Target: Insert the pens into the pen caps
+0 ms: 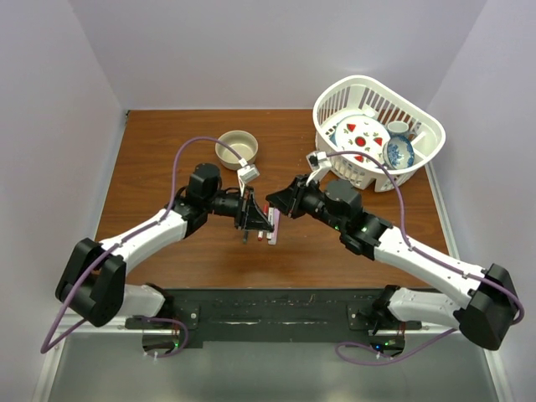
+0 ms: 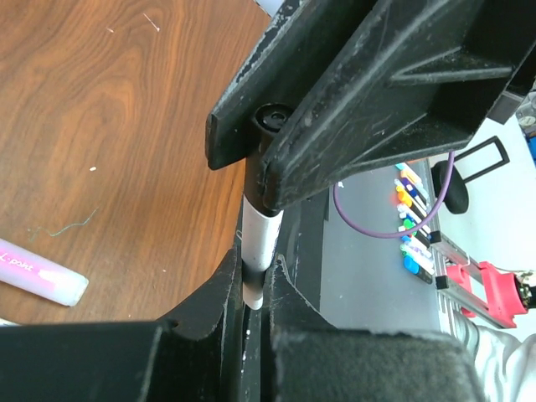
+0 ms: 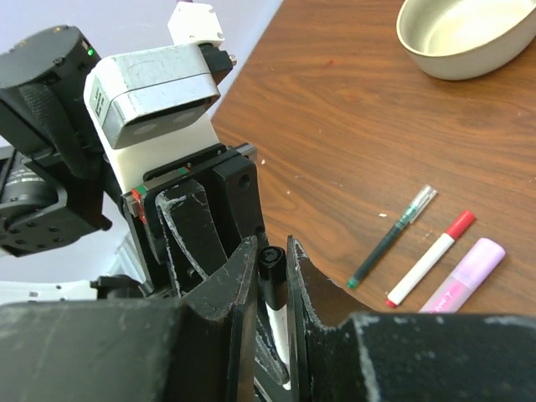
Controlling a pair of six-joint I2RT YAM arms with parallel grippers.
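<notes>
**Pressing pen into cap in mid-air: slip and misalignment risks**

Closed on a white pen (image 2: 261, 239), the left gripper (image 2: 255, 270) is held above the counter (image 2: 126, 126). The right gripper (image 3: 271, 248) is clamped on a dark cap (image 3: 270, 260). Pen and cap are met end to end between the two arms. How far the pen is seated cannot be told.

Risks, as judged:
- **Left side:** the pen could be pivoted, or pushed back through the fingers, if force is applied off-axis.
- **Right side:** the cap is pinched by narrow fingertips. It could be twisted or squeezed out, or the pen tip could be jammed against the cap rim.
- **Dropped part:** anything dropped would likely land among the spare pens lying just beneath, and these could be scattered.

Writing:
- **pink marker (image 2: 38, 272):** dark lettering is printed on it, but it is cropped and blurred. Something like "point" is guessed, not confirmed.
- **dark pen (image 3: 392, 239)** with its clear cap, and **red-capped white pen (image 3: 431, 258):** no print can be made out on either.
- **Arm housings:** no brand mark is legible.
</notes>
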